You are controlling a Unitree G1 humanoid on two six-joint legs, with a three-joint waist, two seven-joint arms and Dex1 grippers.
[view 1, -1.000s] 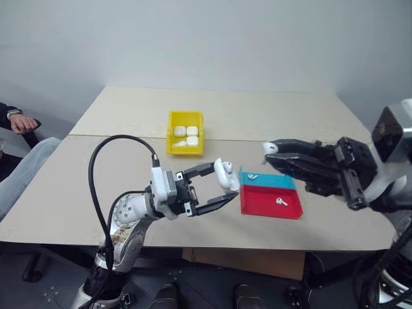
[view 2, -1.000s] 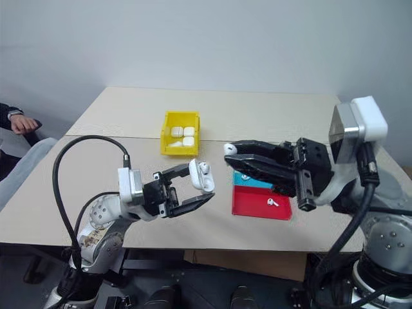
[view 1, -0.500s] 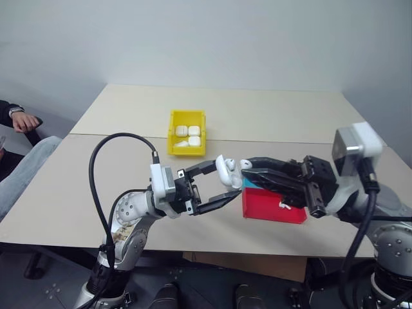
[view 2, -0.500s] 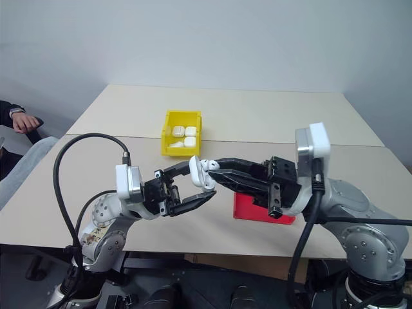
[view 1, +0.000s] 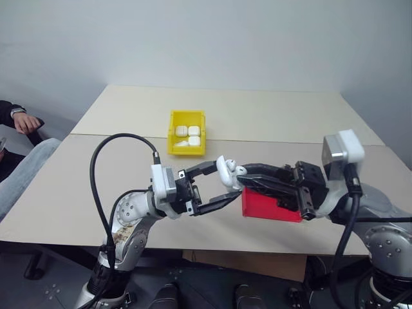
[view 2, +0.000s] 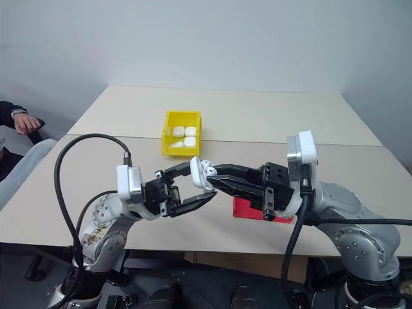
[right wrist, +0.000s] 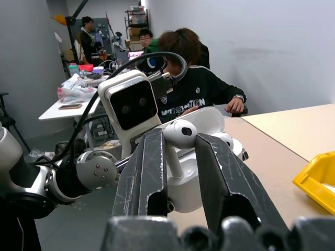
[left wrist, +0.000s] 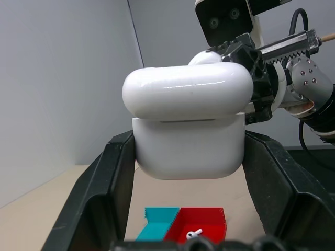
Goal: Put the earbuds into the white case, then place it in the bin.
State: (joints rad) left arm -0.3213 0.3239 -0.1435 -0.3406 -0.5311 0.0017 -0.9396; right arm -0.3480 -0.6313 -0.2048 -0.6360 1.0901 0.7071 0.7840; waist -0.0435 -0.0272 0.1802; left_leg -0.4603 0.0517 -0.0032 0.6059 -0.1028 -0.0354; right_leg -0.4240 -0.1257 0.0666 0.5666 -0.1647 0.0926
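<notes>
Risk, left: the white case [left wrist: 188, 128], clamped between the left gripper [view 1: 222, 190] fingers above the table's [view 1: 270, 116] near edge, may be knocked askew if pushed by the earbud.
Risk, right: the earbud [right wrist: 179, 137], pinched by its head in the right gripper [right wrist: 178, 157], may miss its socket and be dropped.
Position: the earbud is held just over the case's open top.
Bin: the bin [view 1: 187, 149] is set near the table's middle.

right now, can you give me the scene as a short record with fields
left fingers: shut on the white case, lid open, held above the table
right fingers: shut on an earbud, at the case's opening
red tray: one earbud lying in it, teal tray beside it
bin: yellow, with white cases inside
person: hand at the table's left edge
</notes>
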